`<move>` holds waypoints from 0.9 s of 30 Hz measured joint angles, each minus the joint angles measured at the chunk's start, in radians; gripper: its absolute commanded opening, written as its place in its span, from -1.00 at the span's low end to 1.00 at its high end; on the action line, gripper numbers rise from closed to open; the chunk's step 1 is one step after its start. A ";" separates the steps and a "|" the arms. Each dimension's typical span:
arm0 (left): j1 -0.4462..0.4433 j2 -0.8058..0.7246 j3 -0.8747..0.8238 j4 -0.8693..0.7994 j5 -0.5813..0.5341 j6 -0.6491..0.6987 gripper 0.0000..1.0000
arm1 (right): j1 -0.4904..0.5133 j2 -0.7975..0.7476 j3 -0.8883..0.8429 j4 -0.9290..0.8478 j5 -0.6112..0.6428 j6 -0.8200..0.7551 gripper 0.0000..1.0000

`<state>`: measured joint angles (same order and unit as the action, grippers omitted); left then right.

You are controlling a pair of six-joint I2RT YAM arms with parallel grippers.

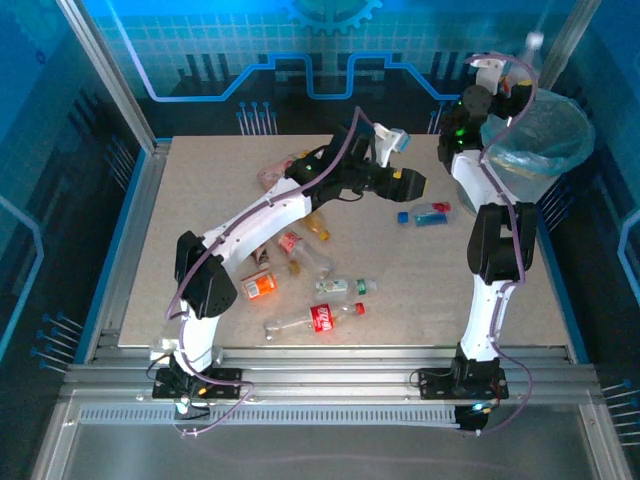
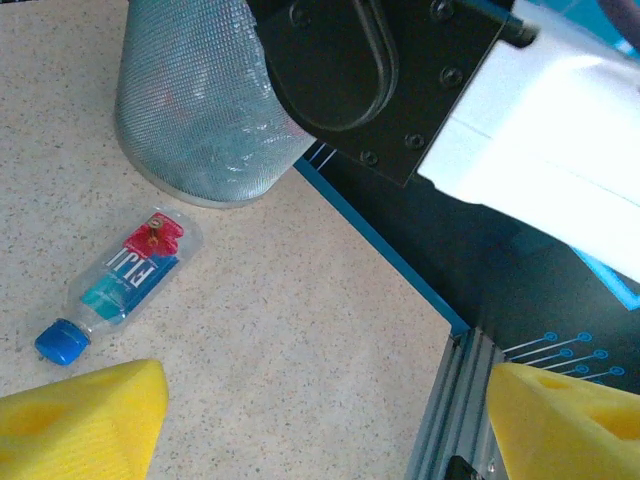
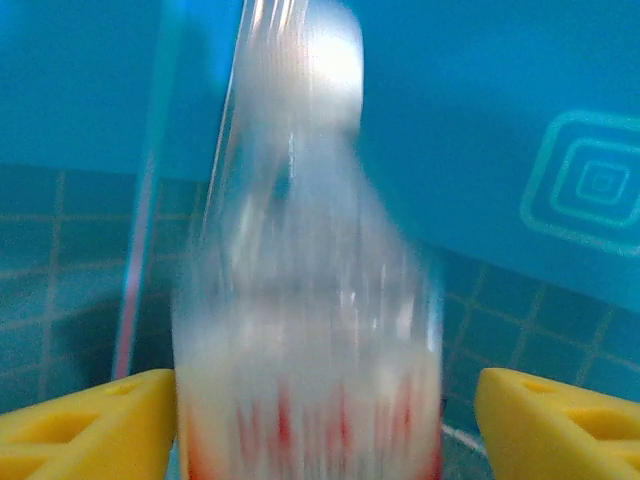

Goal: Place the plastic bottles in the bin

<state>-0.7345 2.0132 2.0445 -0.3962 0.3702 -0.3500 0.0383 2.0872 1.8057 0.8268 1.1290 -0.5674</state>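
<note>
The right jaws are raised over the bin (image 1: 560, 160), which stands at the far right corner of the table (image 1: 420, 290). In the right wrist view a blurred bottle (image 3: 310, 300), clear with red near its foot, is seen upright between the yellow fingers (image 3: 90, 420). A gap is seen between it and one finger, so these jaws are taken as spread and the bottle as released, not clenched.

The left jaws are held wide apart over the table near the bin, with nothing between them. A blue-capped bottle (image 2: 120, 275) lies on its side near the bin's foot but apart from it. More bottles are scattered on the table nearer the arms' bases. Among them are a red-labelled bottle (image 1: 320, 318), an orange-labelled bottle (image 1: 260, 285) and a small clear bottle (image 1: 345, 287).
</note>
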 measured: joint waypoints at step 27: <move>0.002 -0.274 -0.309 -0.004 -0.193 0.030 0.73 | 0.097 -0.363 -0.282 -0.797 -0.446 0.727 0.52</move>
<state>-0.7330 1.7390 1.7351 -0.4000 0.1776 -0.3202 0.1349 1.7245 1.5238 0.0303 0.6830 0.1593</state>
